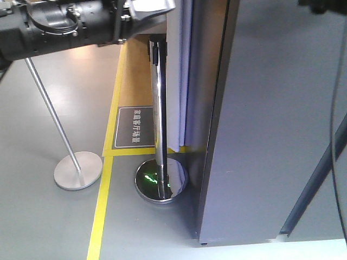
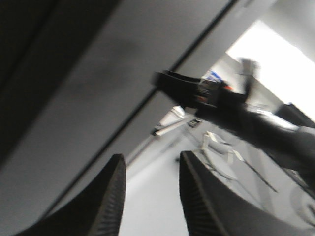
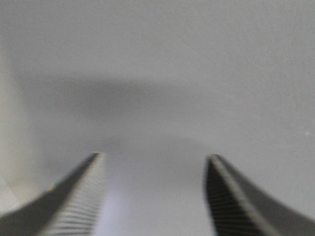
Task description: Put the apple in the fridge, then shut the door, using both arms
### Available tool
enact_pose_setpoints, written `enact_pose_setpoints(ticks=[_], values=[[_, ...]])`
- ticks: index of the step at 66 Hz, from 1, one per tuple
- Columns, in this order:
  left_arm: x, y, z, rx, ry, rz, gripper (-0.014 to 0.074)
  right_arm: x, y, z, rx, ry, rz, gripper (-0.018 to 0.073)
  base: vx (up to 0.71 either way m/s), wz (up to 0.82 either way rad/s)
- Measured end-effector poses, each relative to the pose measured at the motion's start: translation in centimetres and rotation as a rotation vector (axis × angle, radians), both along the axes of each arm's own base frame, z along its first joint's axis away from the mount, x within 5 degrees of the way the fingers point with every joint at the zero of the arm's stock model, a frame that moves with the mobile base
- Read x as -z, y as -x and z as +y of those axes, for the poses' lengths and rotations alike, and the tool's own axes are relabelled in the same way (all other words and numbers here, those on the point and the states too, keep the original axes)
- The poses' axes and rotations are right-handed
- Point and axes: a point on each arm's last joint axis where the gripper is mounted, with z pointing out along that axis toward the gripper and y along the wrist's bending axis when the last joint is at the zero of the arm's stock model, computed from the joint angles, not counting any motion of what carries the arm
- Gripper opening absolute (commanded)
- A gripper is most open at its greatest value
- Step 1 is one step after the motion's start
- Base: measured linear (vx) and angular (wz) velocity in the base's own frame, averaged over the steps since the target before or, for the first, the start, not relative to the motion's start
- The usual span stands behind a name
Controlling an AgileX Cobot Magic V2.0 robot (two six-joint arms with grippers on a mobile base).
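Note:
The apple is not in view. The fridge (image 1: 282,119) shows its dark grey smooth outside at the right of the front view, and its inside is hidden. My left arm (image 1: 65,24) reaches across the top left. In the blurred left wrist view my left gripper (image 2: 151,156) is open and empty beside a grey panel (image 2: 88,98), with the other black arm (image 2: 221,98) ahead. My right gripper (image 3: 155,156) is open and empty, close to a plain grey flat surface (image 3: 157,73) that looks like the door's outer face.
A chrome stanchion post (image 1: 158,124) with a round base (image 1: 161,181) stands on the floor just left of the fridge. A second stanchion base (image 1: 77,169) lies farther left. Yellow floor tape (image 1: 103,195) and a dark floor sign (image 1: 134,127) mark the ground.

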Motion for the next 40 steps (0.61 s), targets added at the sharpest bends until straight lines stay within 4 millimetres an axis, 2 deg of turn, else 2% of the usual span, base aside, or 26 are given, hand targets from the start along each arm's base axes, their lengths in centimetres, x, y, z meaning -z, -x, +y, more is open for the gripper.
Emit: enact_pose_setpoints(ticks=[13,22,32,40], values=[[0.0,-1.1,2.7,-0.098,-0.027,-0.011,0.0236,-2.8,4.8,1.2,-0.104,0.016,0.061,0.0125,0.00,0.00],[-0.9,-1.0,4.8,-0.143,-0.027,-0.025,0.0183,-4.7,8.2,1.8,-0.153,0.031,0.070,-0.0008,0.00,0.00],[-2.9,0.5,7.3,-0.178,-0.029,-0.072,0.0086,-6.7,12.1,2.5,-0.203,0.034,0.051,-0.0009,0.00,0.00],[-4.4,2.3,8.8,-0.213,-0.106,-0.145,-0.0003,-8.0,15.2,3.1,-0.243,0.036,0.030,-0.0006,0.00,0.00]])
